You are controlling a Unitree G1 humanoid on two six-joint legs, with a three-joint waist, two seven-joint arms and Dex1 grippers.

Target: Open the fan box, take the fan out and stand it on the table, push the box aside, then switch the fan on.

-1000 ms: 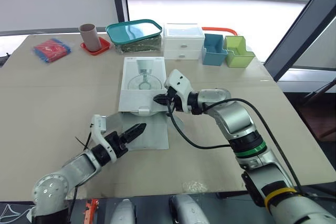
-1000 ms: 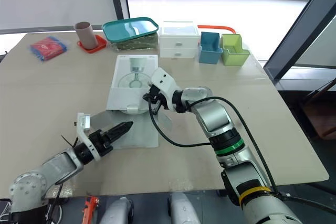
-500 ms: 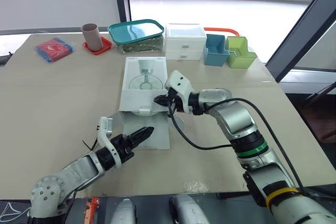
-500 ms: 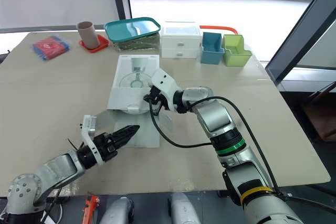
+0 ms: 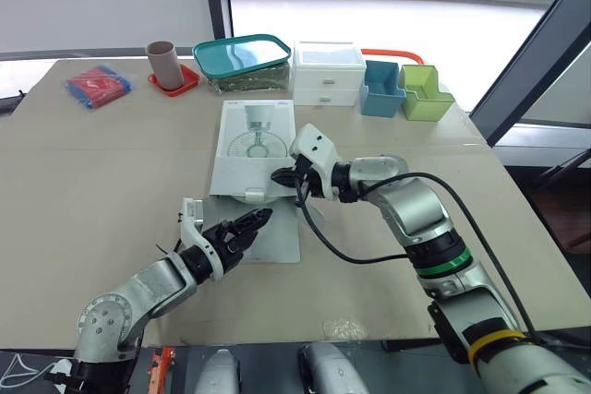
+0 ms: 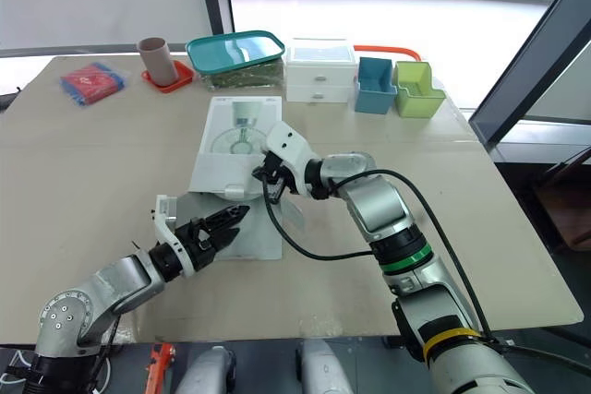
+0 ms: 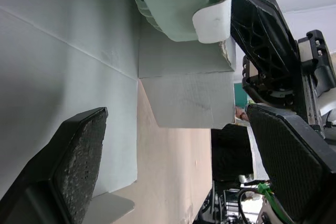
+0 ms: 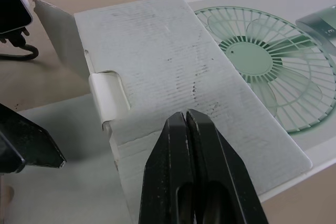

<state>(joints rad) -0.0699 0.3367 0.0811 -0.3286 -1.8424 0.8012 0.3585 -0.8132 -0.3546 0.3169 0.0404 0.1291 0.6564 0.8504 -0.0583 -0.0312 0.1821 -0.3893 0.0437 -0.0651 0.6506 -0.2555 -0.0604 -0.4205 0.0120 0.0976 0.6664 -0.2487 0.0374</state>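
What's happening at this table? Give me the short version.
The robot is opening the fan box, which lies flat on the table. Its right tool, shut, sits at the box's near end, where the flap is folded out onto the table. The left tool hovers open over that flap. A pale green part, apparently the fan, shows in the box's mouth, not yet taken out.

white fan box (image 5: 231, 173), green fan print (image 5: 256, 145)

The box (image 5: 254, 147) lies flat on the table (image 5: 92, 173), flap (image 5: 277, 239) open at its near end. Left gripper (image 5: 263, 219) hovers over that flap; right gripper (image 5: 280, 176) sits at the box's near right corner.
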